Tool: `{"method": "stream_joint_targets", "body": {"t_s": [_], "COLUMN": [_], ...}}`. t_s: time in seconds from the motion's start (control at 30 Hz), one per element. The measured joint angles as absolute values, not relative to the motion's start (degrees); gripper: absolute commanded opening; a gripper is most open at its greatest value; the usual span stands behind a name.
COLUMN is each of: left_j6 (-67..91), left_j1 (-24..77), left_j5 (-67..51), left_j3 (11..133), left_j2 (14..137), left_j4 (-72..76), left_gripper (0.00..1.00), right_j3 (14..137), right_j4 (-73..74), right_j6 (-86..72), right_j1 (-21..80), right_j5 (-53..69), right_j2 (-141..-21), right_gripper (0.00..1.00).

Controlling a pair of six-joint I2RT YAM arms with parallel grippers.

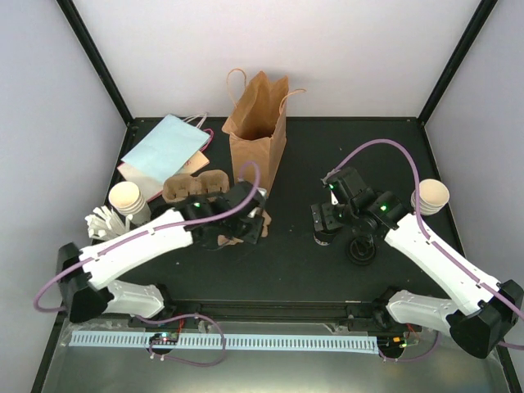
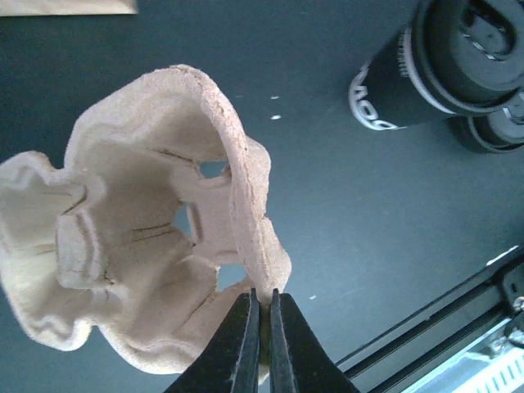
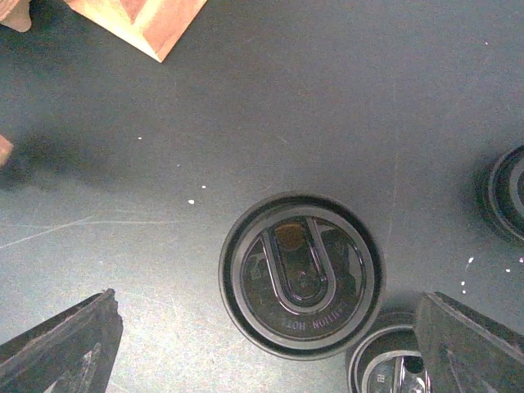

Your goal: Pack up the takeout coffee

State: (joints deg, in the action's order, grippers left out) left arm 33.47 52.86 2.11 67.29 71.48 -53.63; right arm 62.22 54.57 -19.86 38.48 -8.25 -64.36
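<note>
A lidded black takeout coffee cup (image 3: pixel 301 274) stands on the dark table right below my right gripper (image 3: pixel 270 352), which is open, its fingers (image 3: pixel 65 352) wide to either side and above the lid. A second lidded cup (image 3: pixel 393 367) touches it and another (image 3: pixel 508 192) sits at the right edge. From above, two cups show beside the right gripper (image 1: pixel 327 223). My left gripper (image 2: pixel 264 299) is shut on the rim of a pulp cup carrier (image 2: pixel 147 221), held near the foot of the brown bag (image 1: pixel 258 131). Black cups (image 2: pixel 442 65) show beyond the carrier.
A flat pale-blue bag (image 1: pixel 164 147) lies at the back left with more pulp carriers (image 1: pixel 192 187) in front of it. Stacks of cream empty cups stand at the left (image 1: pixel 127 201) and the right (image 1: pixel 431 196). A white bundle (image 1: pixel 102 221) lies by the left stack.
</note>
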Motion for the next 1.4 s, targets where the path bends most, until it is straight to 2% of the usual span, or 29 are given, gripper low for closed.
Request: {"method": "stream_joint_targets", "body": {"t_s": [0.07,0.2,0.23,0.3,0.63,0.73,0.87,1.0,1.2,1.4], "left_j6": [36.12,40.18,40.6,41.71,38.96,36.95,33.56,30.48,26.94,25.21], "left_j1": [56.07,60.07,60.6,61.65,60.95,57.06,46.63,38.57,32.93,30.44], "left_j5": [3.03,3.38,3.22,3.11,7.86,8.64,7.03,3.27,-2.02,-6.44], "left_j3": [67.26,67.22,67.22,67.22,68.14,67.83,63.2,58.11,55.11,53.21], "left_j2": [74.72,80.14,80.9,81.65,73.91,68.84,60.88,58.08,57.36,56.8], "left_j4": [-50.22,-43.59,-42.24,-39.77,-42.63,-44.62,-44.49,-44.58,-44.49,-42.24], "left_gripper": [0.15,0.58,0.66,0.71,0.74,0.76,0.76,0.76,0.76,0.75], "right_j3": [62.22,62.22,62.22,62.22,64.31,64.84,64.77,65.1,69.91,70.48], "right_j4": [54.96,56.03,56.25,56.95,60.69,60.29,57.34,54.72,55.94,55.88], "right_j6": [-20.03,-20.93,-21.15,-21.8,-27.55,-31.4,-37.78,-46.28,-56.21,-62.08], "right_j1": [38.48,38.48,38.48,38.48,40.12,44.16,49.87,54.57,57.08,58.54], "right_j5": [-8.29,-8.69,-8.84,-9.02,-9.56,-9.5,-7.88,-7.6,-8.19,-7.18], "right_j2": [-64.34,-64.29,-64.23,-63.9,-64.71,-65.69,-68.05,-73.25,-84.86,-90.56], "right_gripper": [1.0,1.0,1.0,1.0,1.0,1.0,1.0,0.93,0.91,0.91]}}
